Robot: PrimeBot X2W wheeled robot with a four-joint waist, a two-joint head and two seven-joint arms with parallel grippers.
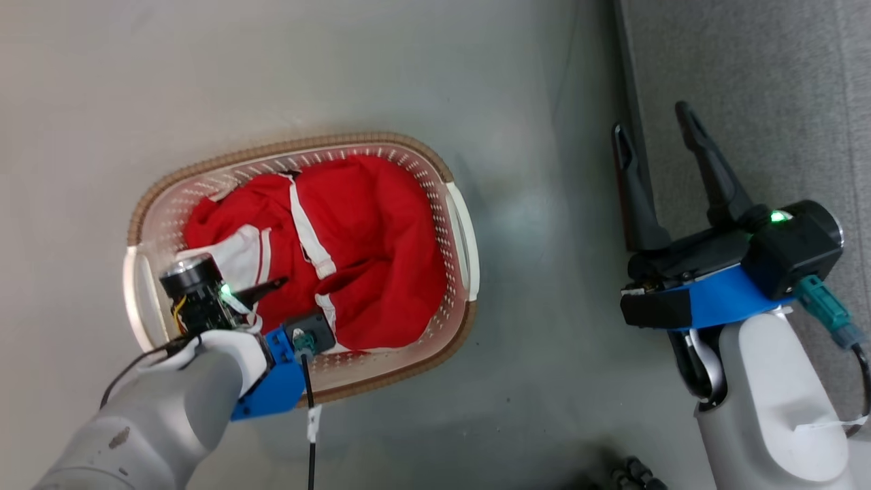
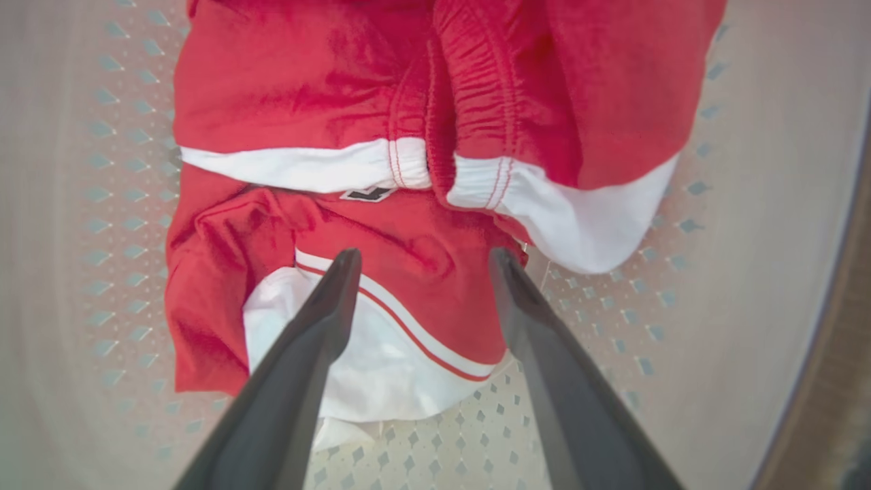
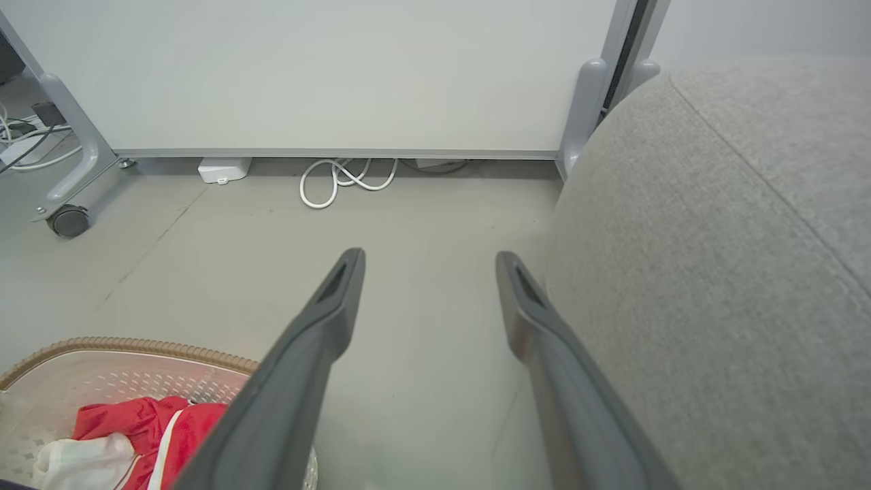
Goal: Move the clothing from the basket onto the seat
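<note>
Left arm: the left gripper reaches down into the near end of the basket. Its jaws are parted and nothing is held. In the left wrist view the two tips frame a red fold of the clothing, just above a white panel edged with a thin stripe. Whether the tips touch the fabric cannot be told.

Basket and contents: the basket stands on the floor. The clothing lies heaped inside it, red with white bands, covering most of the perforated bottom. The transfer is judged to be at its first pick.

Recommended handling: lower the gripper straight so that a tip sinks on each side of the raised red fold, not onto the flat white panel, where the tips would likely skid on the plastic. Close fully before lifting, then rise vertically until the hem clears the woven rim — a shallow pinch on such slack cloth may slip, and a sideways pull could drag the basket.

Right arm: the right gripper hangs with its fingers spread and empty, well apart from the basket, over the line where floor meets upholstery.

Far right: the seat, grey fabric, the destination.
</note>
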